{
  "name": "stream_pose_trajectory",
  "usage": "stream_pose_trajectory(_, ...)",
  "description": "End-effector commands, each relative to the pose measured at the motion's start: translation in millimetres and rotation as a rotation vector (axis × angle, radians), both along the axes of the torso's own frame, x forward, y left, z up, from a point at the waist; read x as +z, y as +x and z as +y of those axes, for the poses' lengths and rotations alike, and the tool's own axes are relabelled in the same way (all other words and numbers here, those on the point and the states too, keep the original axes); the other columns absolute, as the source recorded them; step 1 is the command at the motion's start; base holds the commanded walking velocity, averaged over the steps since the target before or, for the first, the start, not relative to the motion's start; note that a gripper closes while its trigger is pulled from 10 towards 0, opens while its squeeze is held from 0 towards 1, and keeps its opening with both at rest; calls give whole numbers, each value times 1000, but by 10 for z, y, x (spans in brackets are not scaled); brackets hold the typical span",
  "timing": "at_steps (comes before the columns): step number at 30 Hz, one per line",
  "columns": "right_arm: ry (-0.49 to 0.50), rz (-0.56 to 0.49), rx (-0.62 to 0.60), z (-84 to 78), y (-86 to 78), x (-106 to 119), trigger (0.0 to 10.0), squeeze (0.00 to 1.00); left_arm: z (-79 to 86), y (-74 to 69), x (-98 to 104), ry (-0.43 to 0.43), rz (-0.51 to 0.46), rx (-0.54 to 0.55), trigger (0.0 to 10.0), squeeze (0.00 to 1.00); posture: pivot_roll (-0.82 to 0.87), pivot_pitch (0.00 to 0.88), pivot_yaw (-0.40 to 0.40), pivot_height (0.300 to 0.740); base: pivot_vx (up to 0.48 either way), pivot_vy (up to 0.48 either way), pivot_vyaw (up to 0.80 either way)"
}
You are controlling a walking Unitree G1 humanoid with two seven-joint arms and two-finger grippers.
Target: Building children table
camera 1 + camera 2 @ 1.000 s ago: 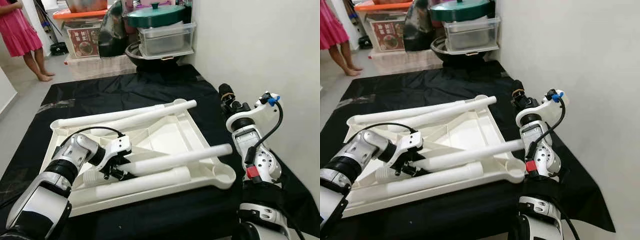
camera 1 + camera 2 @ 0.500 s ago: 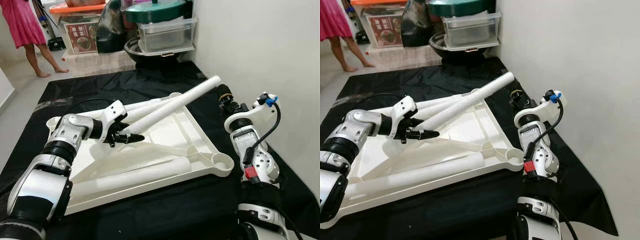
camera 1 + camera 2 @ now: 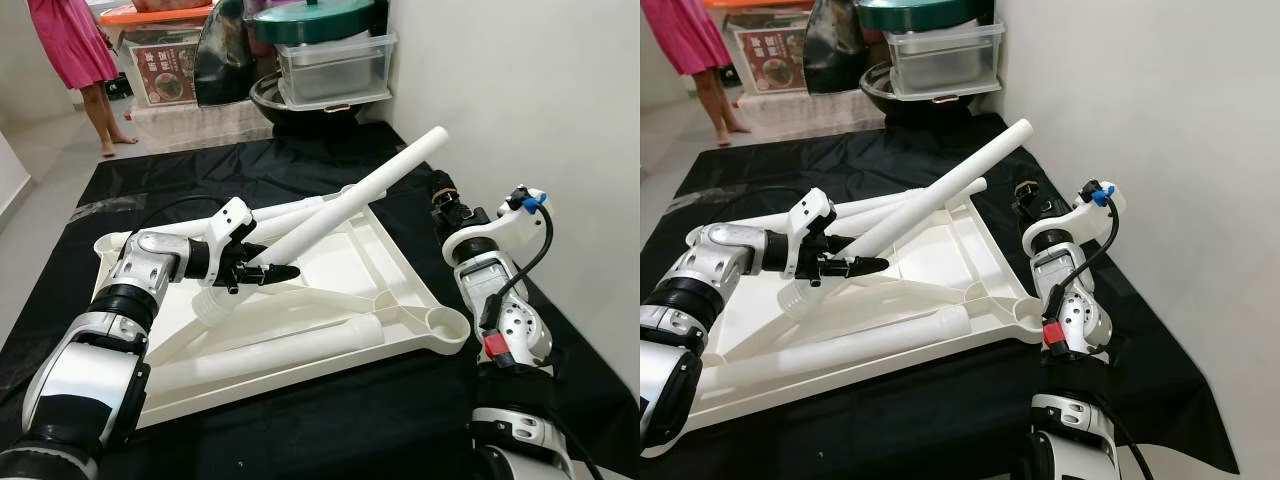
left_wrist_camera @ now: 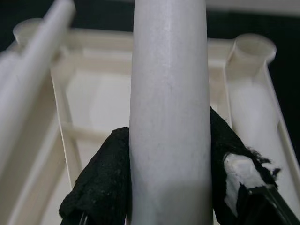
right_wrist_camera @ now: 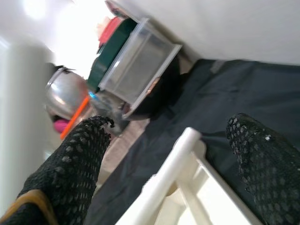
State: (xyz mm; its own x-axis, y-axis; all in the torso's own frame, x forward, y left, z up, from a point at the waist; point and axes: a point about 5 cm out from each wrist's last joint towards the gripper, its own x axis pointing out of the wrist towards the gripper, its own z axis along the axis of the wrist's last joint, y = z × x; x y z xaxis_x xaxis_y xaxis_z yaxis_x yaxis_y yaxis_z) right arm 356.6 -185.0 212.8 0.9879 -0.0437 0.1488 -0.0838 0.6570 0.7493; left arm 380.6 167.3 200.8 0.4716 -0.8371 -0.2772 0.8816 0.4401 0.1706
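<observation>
The left pincer [image 3: 262,272] was clamped on the lower part of a long white plastic tube leg [image 3: 355,200], which rose at a slant over the upturned white plastic children's tabletop [image 3: 340,262] toward its far right corner. This tabletop lay on a black sheet [image 3: 300,170] on a table, with another white tube leg [image 3: 270,350] lying along its near edge. The right pincer [image 5: 173,154] stood with fingers apart beside the right edge of the tabletop, holding nothing, its fingers [image 5: 75,159] pointing to the far right corner.

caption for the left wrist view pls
Left gripper clamps a white table leg above the upturned white tabletop.
</observation>
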Motion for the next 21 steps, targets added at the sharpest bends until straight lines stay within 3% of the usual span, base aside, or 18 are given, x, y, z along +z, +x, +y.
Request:
stream_pose_trajectory(1, 1, -28, 61, 93, 2, 10, 10000, 0, -19, -7, 99, -60, -52, -8, 0, 0, -30, 0, 16, 740, 0, 0, 0)
stream_pose_trajectory(2, 1, -28, 61, 93, 2, 10, 10000, 0, -19, -7, 99, -60, -52, -8, 0, 0, -30, 0, 16, 740, 0, 0, 0)
stream_pose_trajectory(4, 5, -134, 146, 155, -32, 146, 10000, 0, 9, -2, 136, -87, -81, 29, 0, 0, -29, 0, 13, 740, 0, 0, 0)
stream_pose_trajectory(5, -12, -199, 236, 223, -83, 216, 10000, 0, 55, -3, 149, -98, -92, 55, 863, 0, -29, 0, 12, 740, 0, 0, 0)
stream_pose_trajectory(6, -32, -238, 310, 280, -130, 252, 10000, 0, 87, -9, 162, -107, -99, 69, 2392, 0, -26, 0, 10, 740, 0, 0, 0)
stream_pose_trajectory(7, -32, -238, 310, 280, -130, 252, 10000, 0, 87, -9, 162, -107, -99, 69, 2392, 0, -26, 0, 10, 740, 0, 0, 0)
stream_pose_trajectory(9, -65, -282, 432, 390, -218, 266, 10000, 0, 116, -35, 178, -119, -103, 64, 4196, 0, -23, 0, 6, 740, 0, 0, 0)
stream_pose_trajectory(11, -73, -291, 468, 428, -248, 259, 10000, 0, 112, -53, 182, -122, -104, 52, 4196, 0, -23, 0, 6, 740, 0, 0, 0)
stream_pose_trajectory(12, -74, -292, 471, 432, -250, 258, 10000, 0, 111, -58, 182, -123, -104, 51, 5059, 0, -22, 0, 6, 740, 0, 0, 0)
stream_pose_trajectory(14, -75, -293, 475, 441, -253, 253, 10000, 0, 107, -69, 179, -123, -104, 48, 5059, 0, -22, 0, 6, 740, 0, 0, 0)
stream_pose_trajectory(15, -113, -306, 531, 524, -304, 219, 10000, 0, 89, -110, 185, -125, -111, 36, 10000, 0, -24, 0, 8, 740, 0, 0, 0)
stream_pose_trajectory(18, -140, -314, 572, 581, -342, 195, 10000, 0, 77, -135, 192, -128, -116, 29, 10000, 0, -24, 0, 8, 740, 0, 0, 0)
stream_pose_trajectory(21, -213, -293, 615, 659, -369, 92, 10000, 0, -72, -320, 259, -167, -129, -83, 10000, 0, -13, 0, -4, 740, 0, 0, 0)
